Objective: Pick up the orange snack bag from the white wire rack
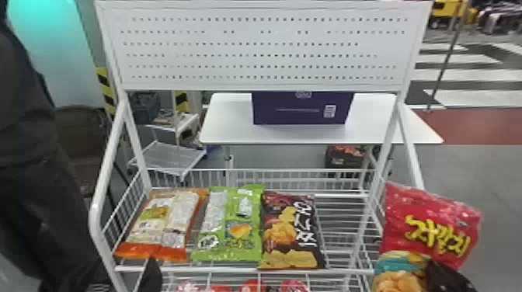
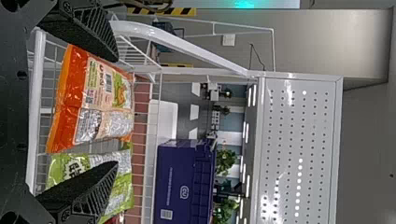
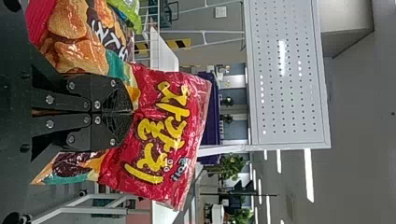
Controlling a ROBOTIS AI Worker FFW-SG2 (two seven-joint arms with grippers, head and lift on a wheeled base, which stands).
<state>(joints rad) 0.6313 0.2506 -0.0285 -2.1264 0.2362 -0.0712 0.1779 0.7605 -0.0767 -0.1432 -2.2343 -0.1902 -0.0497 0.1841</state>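
- The orange snack bag (image 1: 163, 223) lies straight ahead of the left hand (image 2: 113, 112), slightly to its left, at the left end of the white wire rack (image 1: 217, 270)
- Its long axis runs from the front rail towards the back, so a reach inward should go along it, closing across its width
- The left hand is the nearer, its fingers apart, one towards the rack's left side, the other in front of the orange bag's front edge; the gap to the orange wrapper is hard to judge
- The right hand (image 3: 131, 111) is clamped on a red snack bag (image 1: 431, 227), off the rack's right side
- Green and black (image 1: 291, 237) bags share the shelf; closing too far right might pinch the green one
- Above, a perforated panel (image 1: 264, 49); beyond the rack, a purple box (image 1: 295, 112) and floor stripes (image 1: 458, 75)
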